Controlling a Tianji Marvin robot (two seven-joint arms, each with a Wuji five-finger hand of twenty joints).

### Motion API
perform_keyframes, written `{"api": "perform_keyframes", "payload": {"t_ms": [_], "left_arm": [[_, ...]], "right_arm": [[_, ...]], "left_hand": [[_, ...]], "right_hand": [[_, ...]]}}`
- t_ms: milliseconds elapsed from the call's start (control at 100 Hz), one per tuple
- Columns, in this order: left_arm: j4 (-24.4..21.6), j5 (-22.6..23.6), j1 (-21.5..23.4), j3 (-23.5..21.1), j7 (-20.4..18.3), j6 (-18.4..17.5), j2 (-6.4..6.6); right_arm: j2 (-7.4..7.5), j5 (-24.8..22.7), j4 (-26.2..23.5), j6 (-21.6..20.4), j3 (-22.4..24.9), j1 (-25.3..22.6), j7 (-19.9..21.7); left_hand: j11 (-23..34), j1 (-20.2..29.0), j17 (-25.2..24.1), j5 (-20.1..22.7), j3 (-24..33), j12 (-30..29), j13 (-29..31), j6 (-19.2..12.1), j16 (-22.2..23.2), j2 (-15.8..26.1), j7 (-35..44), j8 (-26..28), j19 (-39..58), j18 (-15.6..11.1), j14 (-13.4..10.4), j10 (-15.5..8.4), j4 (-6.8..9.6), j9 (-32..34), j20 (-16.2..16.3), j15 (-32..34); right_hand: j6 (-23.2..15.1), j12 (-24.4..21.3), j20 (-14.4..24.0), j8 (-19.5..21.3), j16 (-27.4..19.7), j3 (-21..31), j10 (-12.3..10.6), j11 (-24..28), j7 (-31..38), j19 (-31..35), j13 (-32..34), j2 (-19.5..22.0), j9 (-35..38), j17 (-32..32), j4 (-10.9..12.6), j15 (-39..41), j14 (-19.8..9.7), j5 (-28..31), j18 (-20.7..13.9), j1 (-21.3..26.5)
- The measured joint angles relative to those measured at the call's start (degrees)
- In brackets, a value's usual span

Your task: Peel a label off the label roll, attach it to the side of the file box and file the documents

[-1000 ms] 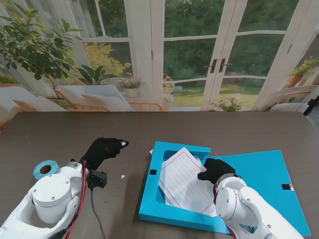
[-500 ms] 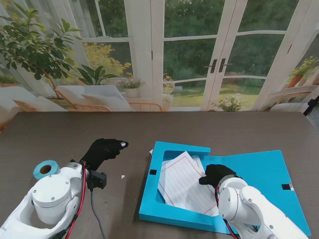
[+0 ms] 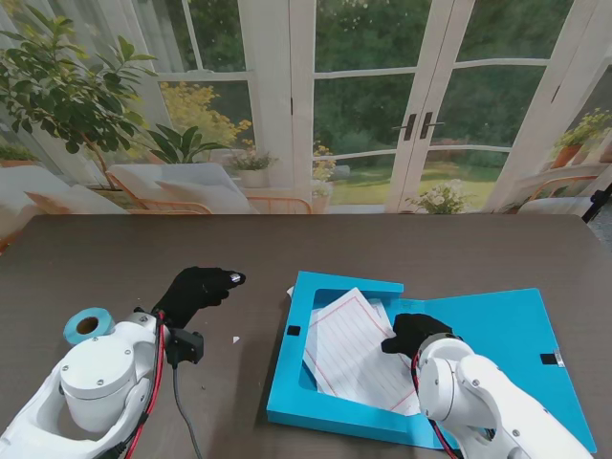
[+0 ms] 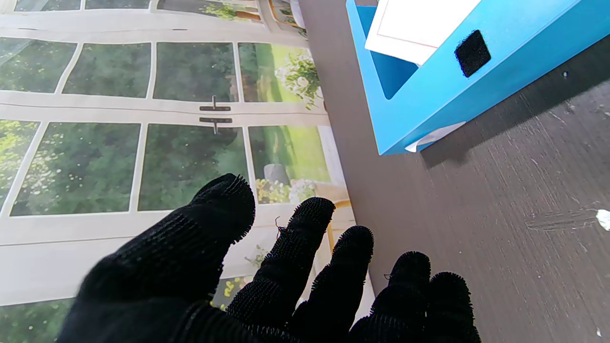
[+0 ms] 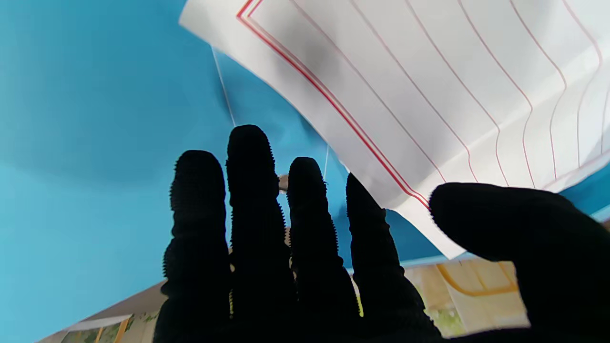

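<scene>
The blue file box (image 3: pixel 325 413) lies open on the table, its lid (image 3: pixel 507 335) folded out to the right. Red-lined white documents (image 3: pixel 352 356) lie inside it, slightly askew. My right hand (image 3: pixel 413 333) hovers at the papers' right edge; in the right wrist view its fingers (image 5: pixel 248 200) are straight and the thumb stands apart beside the sheet's corner (image 5: pixel 429 85). My left hand (image 3: pixel 198 290) hovers left of the box with fingers (image 4: pixel 305 238) spread and nothing in them. The blue label roll (image 3: pixel 88 325) lies at the far left, beside my left arm.
A black fastener patch (image 4: pixel 472 53) sits on the box's side wall (image 4: pixel 429 95), and a white slip (image 4: pixel 436 136) pokes out under the box's corner. A tiny white scrap (image 3: pixel 236 338) lies on the dark table (image 3: pixel 287 249). Glass doors stand beyond the table's far edge.
The documents have sunk from a raised tilt to lie flatter in the box, and my right hand has drawn slightly nearer to me. My left hand has stayed put.
</scene>
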Motion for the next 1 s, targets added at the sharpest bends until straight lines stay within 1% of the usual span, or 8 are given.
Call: {"api": "perform_keyframes", "payload": {"t_ms": [70,270,330,390,500,510,620,1000], "left_arm": [[0.0,0.0,0.0,0.0,0.0,0.0,0.0],[0.0,0.0,0.0,-0.1,-0.1,0.1,0.01],[0.0,0.0,0.0,-0.1,-0.1,0.1,0.01],[0.0,0.1,0.0,-0.1,-0.1,0.1,0.01],[0.1,0.4,-0.1,0.0,-0.2,0.1,0.03],[0.1,0.5,-0.1,0.0,-0.2,0.0,0.04],[0.3,2.0,-0.2,0.3,-0.5,-0.6,0.19],[0.4,2.6,-0.6,0.5,-0.9,-1.5,0.4]], "right_arm": [[0.29,-0.8,-0.2,0.0,-0.1,0.2,2.6],[0.91,-0.1,-0.2,0.0,0.0,0.4,3.4],[0.79,0.0,0.1,-0.7,0.3,0.3,2.2],[0.45,0.3,0.8,-2.8,0.9,-0.1,-1.3],[-0.39,0.3,2.1,-7.6,2.1,-0.8,-6.9],[-0.45,0.3,2.1,-7.7,2.2,-0.8,-7.1],[-0.8,0.7,2.2,-7.3,2.2,-0.9,-7.4],[-0.81,-2.9,1.9,-7.1,2.2,-0.8,-6.8]], "left_hand": [[0.0,0.0,0.0,0.0,0.0,0.0,0.0,0.0,0.0,0.0,0.0,0.0,0.0,0.0,0.0,0.0,0.0,0.0,0.0,0.0],[0.0,0.0,0.0,0.0,0.0,0.0,0.0,0.0,0.0,0.0,0.0,0.0,0.0,0.0,0.0,0.0,0.0,0.0,0.0,0.0],[0.0,0.0,0.0,0.0,0.0,0.0,0.0,0.0,0.0,0.0,0.0,0.0,0.0,0.0,0.0,0.0,0.0,0.0,0.0,0.0],[0.0,0.0,0.0,0.0,0.0,0.0,0.0,0.0,0.0,0.0,0.0,0.0,0.0,0.0,0.0,0.0,0.0,0.0,0.0,0.0],[0.0,0.0,0.0,-0.1,-0.2,0.0,0.0,0.0,0.0,0.0,-0.2,0.0,0.0,0.0,0.0,0.0,0.0,0.0,0.0,0.0],[0.0,0.0,0.0,-0.3,-0.2,0.0,0.0,0.0,0.0,0.0,-0.2,0.0,0.0,0.0,0.0,0.0,0.0,0.0,0.0,0.0],[0.0,0.0,-0.8,-1.5,-0.7,0.0,-0.8,-1.5,0.0,0.1,-0.9,0.0,-0.7,0.0,0.0,-0.7,0.0,-0.2,0.0,0.0],[0.0,0.0,-1.6,-1.6,-1.5,0.0,-1.2,-2.0,0.0,1.0,-0.9,-0.1,-0.8,-0.1,-0.2,-1.4,0.0,-0.2,0.0,-0.6]], "right_hand": [[0.0,0.0,0.0,0.0,0.0,-0.3,0.0,0.0,0.0,0.0,0.0,0.0,0.0,0.0,0.0,0.0,0.0,0.0,0.0,0.0],[0.1,0.0,0.0,0.0,0.0,-0.8,0.0,0.0,-0.4,0.0,0.0,1.4,-0.8,0.0,-0.7,0.0,0.0,-1.9,-0.1,-1.5],[-0.1,0.0,0.0,-0.1,0.0,-0.7,0.0,0.0,-0.5,0.0,0.0,1.4,-1.5,0.0,-0.7,0.0,0.0,-2.4,-0.1,-1.8],[-0.6,0.0,0.0,-0.6,0.0,-0.8,0.0,-0.1,-0.6,0.0,-0.2,1.4,-1.7,0.0,-0.7,0.0,0.0,-3.7,-0.1,-2.3],[-2.9,0.0,0.0,-1.3,0.0,-0.9,0.0,0.9,-2.3,-0.1,-2.0,1.4,-4.4,-0.2,-2.0,-0.3,-0.1,-6.1,-0.1,-3.0],[-3.1,0.0,0.0,-1.3,0.0,-0.9,0.0,-0.6,-2.6,-0.2,-2.5,1.4,-4.4,-0.2,-2.5,-0.3,-0.2,-6.7,-0.1,-3.0],[-3.1,-0.2,0.0,-2.2,0.0,-0.8,-0.1,-1.4,-3.9,-1.2,-5.4,2.1,-7.7,-0.1,-3.0,-1.5,-0.2,-6.7,-0.1,-4.3],[-3.0,-0.9,0.0,-2.7,-1.1,-0.8,-0.1,-2.1,-4.6,-2.5,-9.7,2.9,-11.8,-0.1,-3.7,-5.1,0.5,-8.4,-0.1,-5.7]]}}
